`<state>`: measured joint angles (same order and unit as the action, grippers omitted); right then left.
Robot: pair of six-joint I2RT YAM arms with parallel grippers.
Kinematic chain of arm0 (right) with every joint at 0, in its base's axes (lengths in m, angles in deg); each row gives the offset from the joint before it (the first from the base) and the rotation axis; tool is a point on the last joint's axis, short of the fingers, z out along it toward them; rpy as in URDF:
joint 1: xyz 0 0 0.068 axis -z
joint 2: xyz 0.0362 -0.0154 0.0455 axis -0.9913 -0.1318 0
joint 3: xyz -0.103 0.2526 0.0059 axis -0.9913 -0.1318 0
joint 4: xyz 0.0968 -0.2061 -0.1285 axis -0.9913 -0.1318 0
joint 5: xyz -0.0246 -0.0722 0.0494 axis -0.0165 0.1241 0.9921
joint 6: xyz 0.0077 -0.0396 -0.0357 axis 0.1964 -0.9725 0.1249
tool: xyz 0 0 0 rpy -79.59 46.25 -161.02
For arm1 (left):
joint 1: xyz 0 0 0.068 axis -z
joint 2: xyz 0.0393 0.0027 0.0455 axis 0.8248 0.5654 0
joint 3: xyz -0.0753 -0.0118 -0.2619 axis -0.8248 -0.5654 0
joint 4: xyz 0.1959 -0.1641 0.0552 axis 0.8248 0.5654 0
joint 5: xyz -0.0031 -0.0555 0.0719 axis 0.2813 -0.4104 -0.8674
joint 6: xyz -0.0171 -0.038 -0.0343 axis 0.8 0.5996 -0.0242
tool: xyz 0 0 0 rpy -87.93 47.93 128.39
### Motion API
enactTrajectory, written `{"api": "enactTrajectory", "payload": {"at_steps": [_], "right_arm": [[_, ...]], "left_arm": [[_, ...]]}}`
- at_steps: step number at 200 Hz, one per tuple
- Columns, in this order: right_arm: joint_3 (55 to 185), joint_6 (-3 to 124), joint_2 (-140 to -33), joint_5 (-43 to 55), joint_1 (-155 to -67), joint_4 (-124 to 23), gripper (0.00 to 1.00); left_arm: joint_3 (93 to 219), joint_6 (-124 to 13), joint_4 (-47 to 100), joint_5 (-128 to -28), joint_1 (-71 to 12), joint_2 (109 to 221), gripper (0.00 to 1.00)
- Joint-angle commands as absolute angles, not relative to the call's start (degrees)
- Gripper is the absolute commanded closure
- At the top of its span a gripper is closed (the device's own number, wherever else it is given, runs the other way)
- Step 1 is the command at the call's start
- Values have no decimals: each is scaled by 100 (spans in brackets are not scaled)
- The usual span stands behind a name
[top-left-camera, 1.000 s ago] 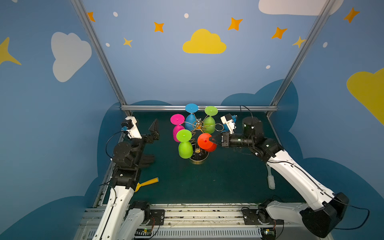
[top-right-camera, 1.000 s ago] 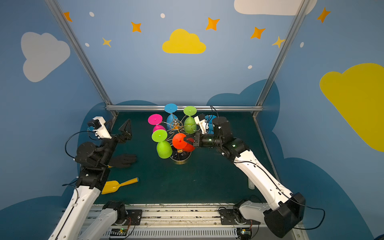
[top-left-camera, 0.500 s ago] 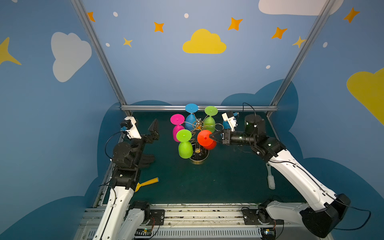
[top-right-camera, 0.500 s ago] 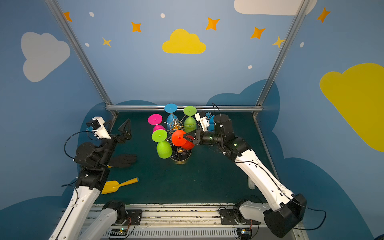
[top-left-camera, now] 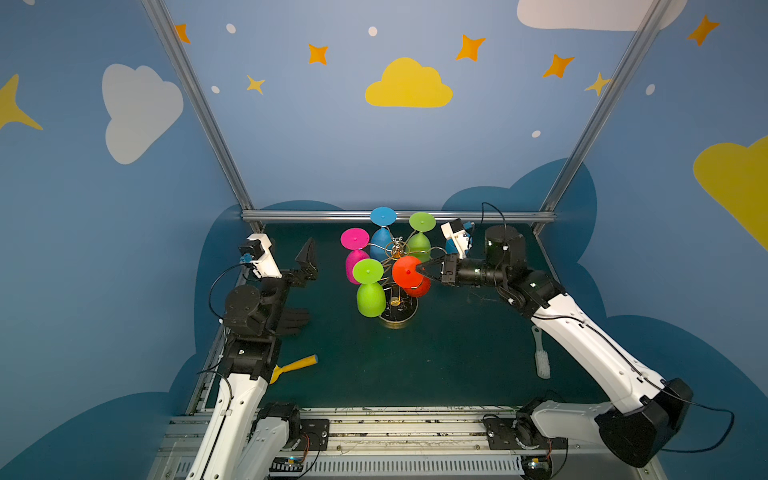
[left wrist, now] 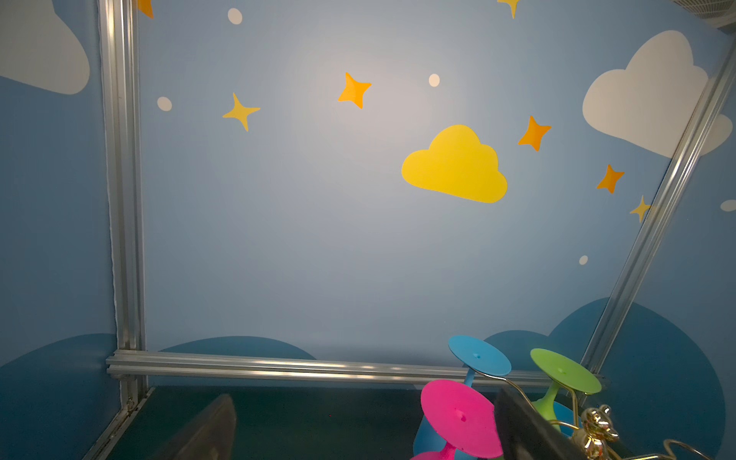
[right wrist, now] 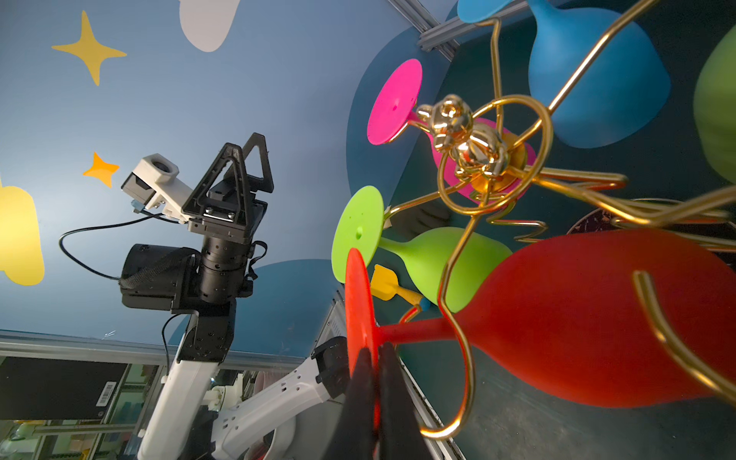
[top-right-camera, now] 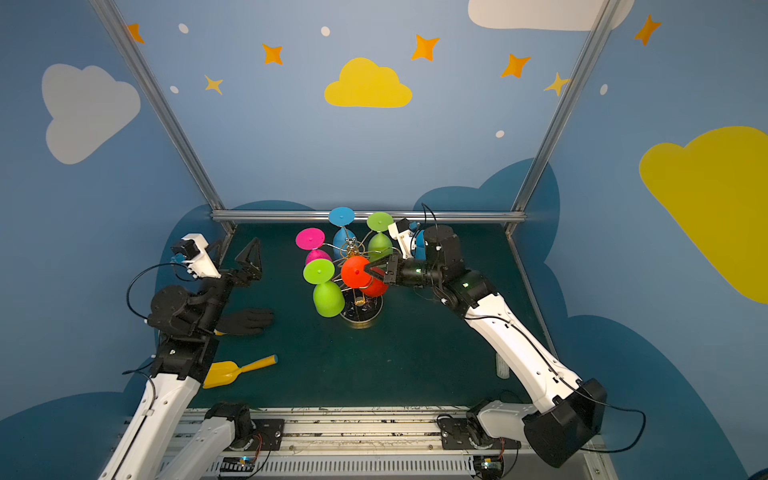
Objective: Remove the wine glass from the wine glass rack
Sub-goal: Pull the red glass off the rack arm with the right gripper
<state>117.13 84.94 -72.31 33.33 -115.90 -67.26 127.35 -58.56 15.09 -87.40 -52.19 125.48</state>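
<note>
1. The wine glass rack [top-left-camera: 394, 266] stands on its round dark base [top-left-camera: 399, 318] around the middle of the counter [top-left-camera: 457, 365], a little towards the far side.
2. The red wine glass [top-left-camera: 407, 272] hangs upside down and tilted on the near right side of the rack. Its flat foot faces up and its bowl [top-right-camera: 376, 286] is low, just above the base.
3. The right arm [top-left-camera: 582, 345] reaches in from the right. The right jaws are closed on the rim of the red foot, at its right edge.
4. The right wrist view shows the two black fingers [right wrist: 358, 398] pinching the thin red disc [right wrist: 358, 302] between them. The stem [right wrist: 414, 330] passes through a gold wire loop [right wrist: 458, 302] of the rack.
5. Four other glasses hang on the rack:
   - a green glass [top-left-camera: 369, 286] on the near left
   - a pink glass [top-left-camera: 354, 249] on the left
   - a blue glass [top-left-camera: 382, 232] on the far side
   - a second green glass [top-left-camera: 420, 237] on the far side
6. The left arm [top-left-camera: 249, 307] is at the left edge of the counter, well apart from the rack. The left jaws are spread wide and hold nothing.
7. A black glove [top-right-camera: 247, 321] and a yellow scoop [top-right-camera: 237, 370] lie near the left arm. A white brush [top-left-camera: 540, 357] lies on the right.
</note>
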Motion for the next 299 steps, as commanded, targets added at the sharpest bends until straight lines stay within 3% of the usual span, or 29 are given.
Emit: {"api": "enactTrajectory", "payload": {"at_steps": [1,201,299], "right_arm": [[11940,8534,-7264,3263,-11574,-6435,100],[11872,8981,-7585,3062,-11582,-5773,100],[11918,8621,-7567,3420,-11846,-6429,100]], "left_arm": [[12693,-5844,1459,-8716,-5242,12488,0],[12670,-5820,1439,-8693,-5277,12478,0],[12677,-5806,1431,-8694,-5309,12493,0]]}}
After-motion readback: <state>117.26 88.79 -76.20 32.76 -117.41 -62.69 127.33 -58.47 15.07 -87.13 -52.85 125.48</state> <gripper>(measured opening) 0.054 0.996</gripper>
